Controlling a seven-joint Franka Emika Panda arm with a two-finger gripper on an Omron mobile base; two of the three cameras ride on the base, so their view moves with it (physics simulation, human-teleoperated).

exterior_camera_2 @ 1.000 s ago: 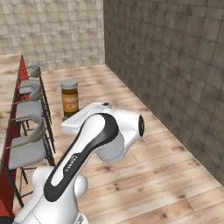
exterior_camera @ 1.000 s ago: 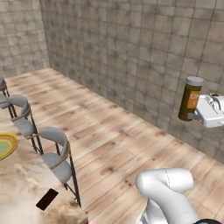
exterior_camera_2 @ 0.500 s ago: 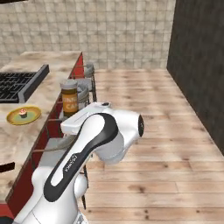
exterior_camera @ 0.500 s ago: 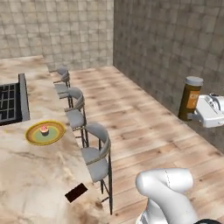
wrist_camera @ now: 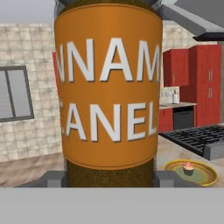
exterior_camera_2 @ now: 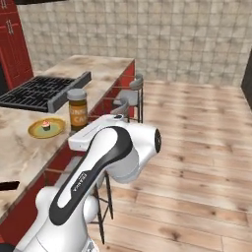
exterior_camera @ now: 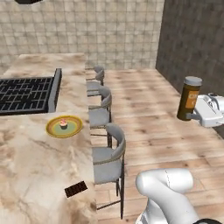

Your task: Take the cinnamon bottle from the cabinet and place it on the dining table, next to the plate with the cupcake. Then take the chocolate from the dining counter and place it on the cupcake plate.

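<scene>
Beside the stools (exterior_camera: 107, 153), off the tabletop (exterior_camera: 30, 170), the end effector (exterior_camera: 192, 114) is clasping the cinnamon bottle (exterior_camera: 188, 98) upright in mid-air (its base looks pinched low). Swinging toward the plate (exterior_camera: 64, 126), it is risking tipping the bottle or clipping the cupcake (exterior_camera: 64, 124).

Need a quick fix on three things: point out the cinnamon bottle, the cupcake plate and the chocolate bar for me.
cinnamon bottle (exterior_camera: 189, 101): left base view, on its orange label, upright in the gripper.
plate (exterior_camera: 75, 128): left base view, on its yellow rim, right of the cupcake.
chocolate (exterior_camera: 76, 189): left base view, middle of the dark bar near the table edge.
</scene>
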